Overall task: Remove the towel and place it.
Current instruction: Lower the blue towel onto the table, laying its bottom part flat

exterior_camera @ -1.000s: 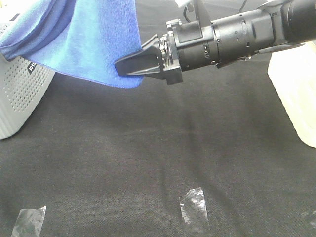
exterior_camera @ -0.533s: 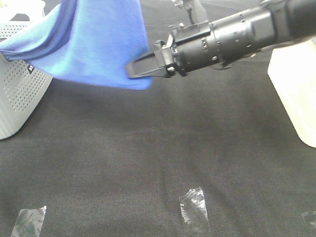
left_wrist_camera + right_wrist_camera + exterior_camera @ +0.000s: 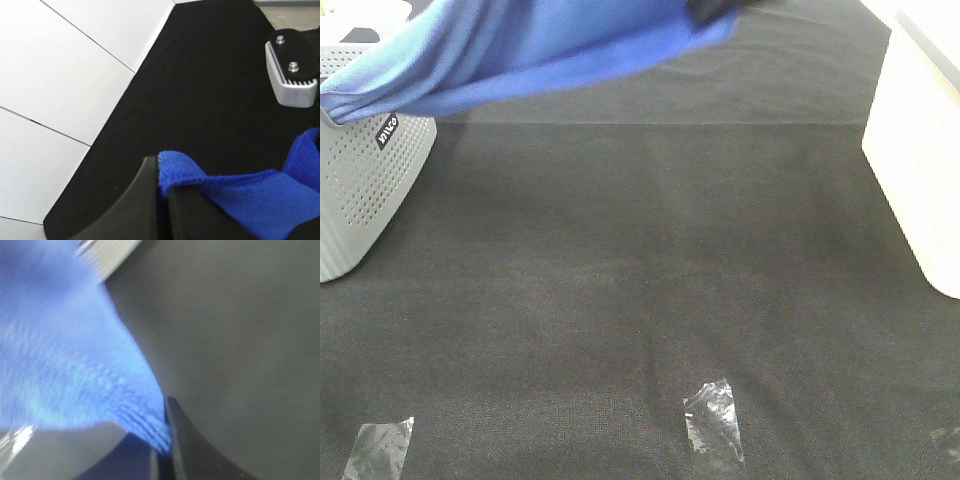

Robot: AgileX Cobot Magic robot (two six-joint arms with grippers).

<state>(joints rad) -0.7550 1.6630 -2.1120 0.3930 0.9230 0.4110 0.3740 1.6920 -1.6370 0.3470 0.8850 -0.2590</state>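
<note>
At left end effector (image 3: 161,181): black fingers (image 3: 135,212) pressed together on a folded edge of the towel (image 3: 240,197). At right end effector (image 3: 163,442): likewise clamped on a towel corner, blurred in its wrist view; from above, only a dark tip visible at the far edge. Towel stretched in the air over the far-left part of the tabletop (image 3: 640,260), left end drooping across the rim of a grey perforated basket (image 3: 360,190) at the left edge; resting there or merely in front, impossible to tell. Black cloth over the tabletop, faintly creased, with three patches of clear tape (image 3: 713,425) along the near edge. Cream-white box (image 3: 920,150) at the right edge. Beyond the tabletop's side, white panels (image 3: 55,100) with thin dark seams; nearby, a ribbed silver bracket (image 3: 292,75) with two screws.
</note>
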